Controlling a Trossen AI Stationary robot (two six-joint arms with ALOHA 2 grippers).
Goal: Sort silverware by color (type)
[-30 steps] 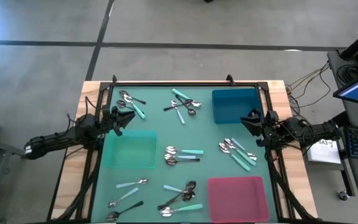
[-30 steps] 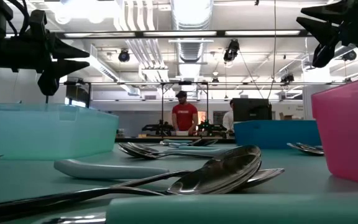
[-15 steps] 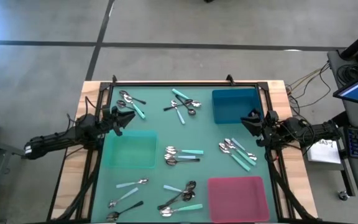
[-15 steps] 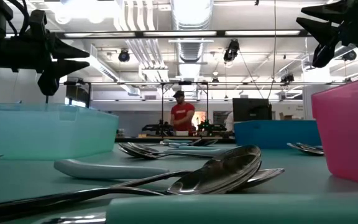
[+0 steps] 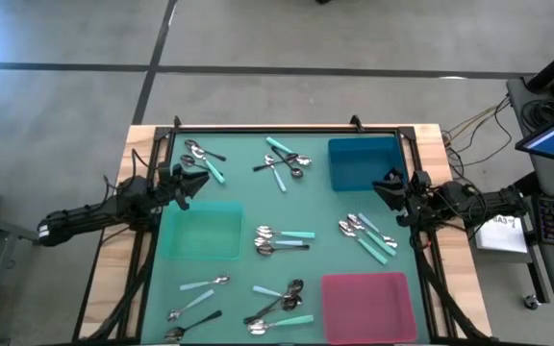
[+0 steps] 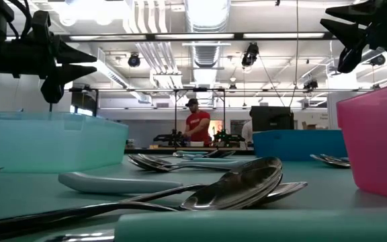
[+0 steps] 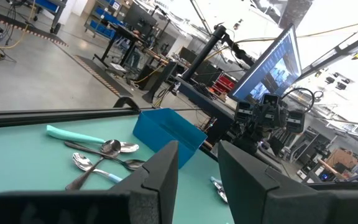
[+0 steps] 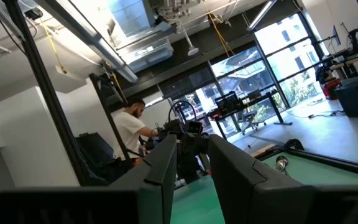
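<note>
From the high view, the whole green surface point(image 5: 258, 207) was shown w/ both arms at its edges: left pincer point(image 5: 192, 180) held over the left edge just above the teal tray point(image 5: 201, 232), right pincer point(image 5: 389, 187) at the right edge beside the blue tray point(image 5: 363, 162). A pink tray point(image 5: 367, 306) was seen at the near right corner.

Spoons were laid out in separate clusters, only countable from above: a group at far left point(image 5: 203, 158), one at far centre point(image 5: 285, 162), one mid-surface point(image 5: 282, 239), one at the right betw. blue and pink trays point(image 5: 366, 234), and two near-edge groups, left point(image 5: 196, 300) and centre point(image 5: 280, 306). All lay on the surface; none was seen inside a tray.

Detail was given by the low view instead: shiny metal bowls point(image 6: 237, 186) close to the lens, a pale blue handle point(image 6: 113, 182) lying flat, and both pincers hanging clear above the surface. A person in a red shirt point(image 6: 196, 125) was seen in the room behind, not shown from above.

In the left wrist view, its own fingers point(image 7: 160, 180) were seen slightly parted, w/ nothing betw. them; a teal-handled spoon point(image 7: 73, 134) and metal ones lay ahead. In the right wrist view, the fingers point(image 8: 163, 171) were likewise a little apart and empty; a person in a white shirt point(image 8: 129, 134) was visible beyond.
</note>
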